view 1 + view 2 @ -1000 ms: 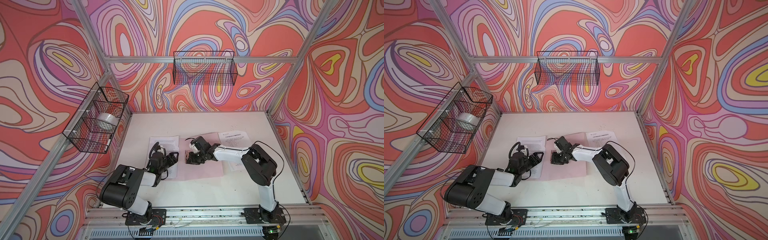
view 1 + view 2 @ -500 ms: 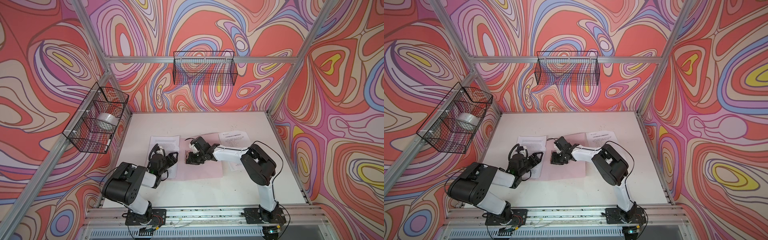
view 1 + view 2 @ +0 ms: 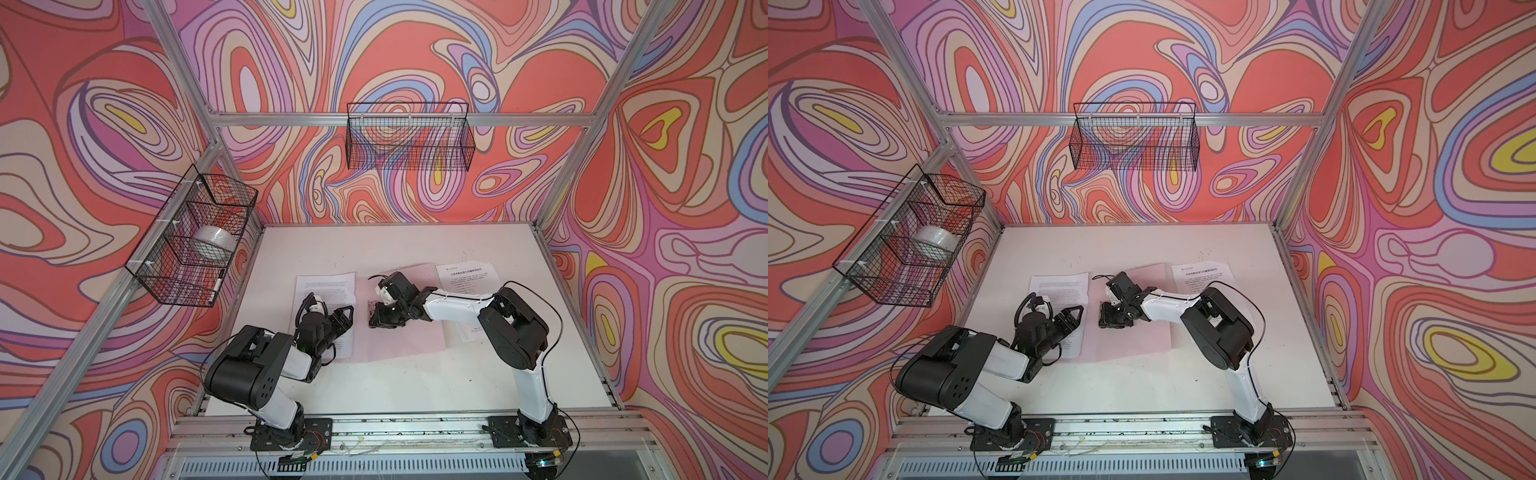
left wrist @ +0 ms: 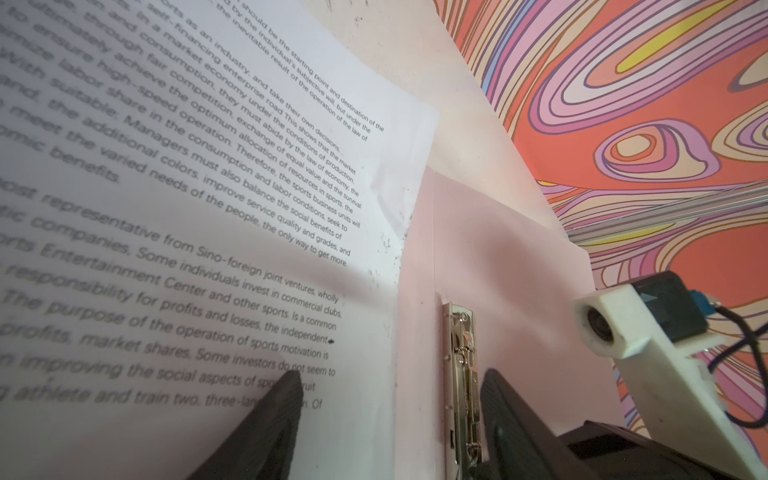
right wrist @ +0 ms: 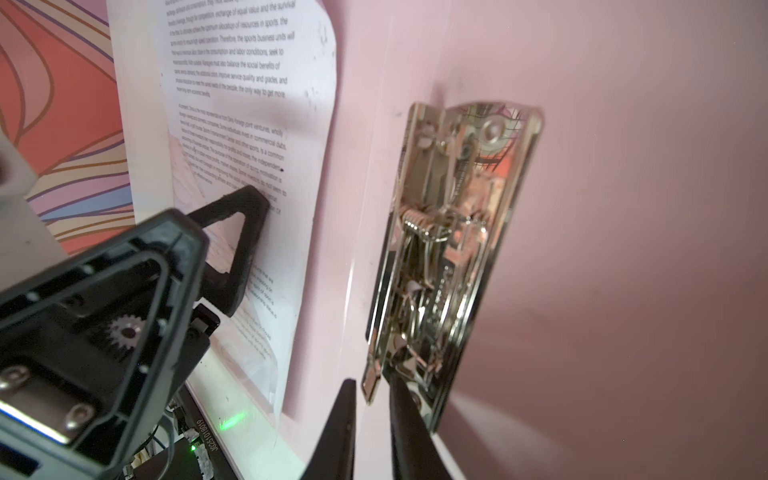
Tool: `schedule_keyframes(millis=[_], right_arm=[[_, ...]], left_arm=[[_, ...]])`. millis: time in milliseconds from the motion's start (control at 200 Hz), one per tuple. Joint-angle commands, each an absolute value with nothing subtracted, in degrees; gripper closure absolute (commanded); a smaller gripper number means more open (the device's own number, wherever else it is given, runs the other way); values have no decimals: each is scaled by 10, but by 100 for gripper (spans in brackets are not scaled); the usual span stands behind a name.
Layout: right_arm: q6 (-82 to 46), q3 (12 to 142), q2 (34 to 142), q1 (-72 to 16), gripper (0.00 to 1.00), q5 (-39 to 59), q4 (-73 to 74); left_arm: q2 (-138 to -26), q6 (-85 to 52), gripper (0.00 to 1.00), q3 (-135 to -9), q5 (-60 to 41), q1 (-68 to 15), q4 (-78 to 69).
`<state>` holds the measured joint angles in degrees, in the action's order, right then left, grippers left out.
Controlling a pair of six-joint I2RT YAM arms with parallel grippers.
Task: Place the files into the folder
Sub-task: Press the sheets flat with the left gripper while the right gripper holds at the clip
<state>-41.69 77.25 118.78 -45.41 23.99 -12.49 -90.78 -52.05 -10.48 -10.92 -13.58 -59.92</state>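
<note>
The pale-pink folder (image 3: 409, 343) (image 3: 1133, 345) lies open and flat mid-table. One of the files, a white sheet of dense text (image 3: 326, 286) (image 4: 174, 216), overlaps the folder's left edge. A headed sheet (image 3: 467, 274) lies at the back right. My left gripper (image 3: 347, 318) (image 4: 390, 374) stands open, one finger on the text sheet (image 5: 245, 232), the other beside the metal clip (image 4: 461, 374). My right gripper (image 3: 374, 320) (image 5: 372, 384) is slightly open at the end tab of that clip (image 5: 453, 232).
A wire basket (image 3: 191, 241) holding a tape roll (image 3: 214, 243) hangs on the left wall, and another wire basket (image 3: 409, 141) on the back wall. A strip of white paper (image 3: 471, 332) shows under the right arm. Aluminium frame posts border the table.
The left arm has edged slightly and its jaws have narrowed a little. The right gripper stays at the clip.
</note>
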Motion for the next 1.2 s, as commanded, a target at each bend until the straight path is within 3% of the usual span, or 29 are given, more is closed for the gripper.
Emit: schedule_keyframes(millis=[0, 531, 651, 1197], right_arm=[[-420, 784, 1204, -455, 83, 244, -122], [-409, 798, 1225, -455, 91, 231, -156], [-402, 809, 1234, -456, 100, 213, -184], [-346, 849, 1295, -456, 100, 91, -338]], left_arm=[[-932, -534, 31, -86, -90, -138, -544], [-985, -554, 33, -77, -94, -138, -613], [-997, -558, 34, -67, -87, -138, -642], [-1056, -570, 34, -58, -80, -137, -705]])
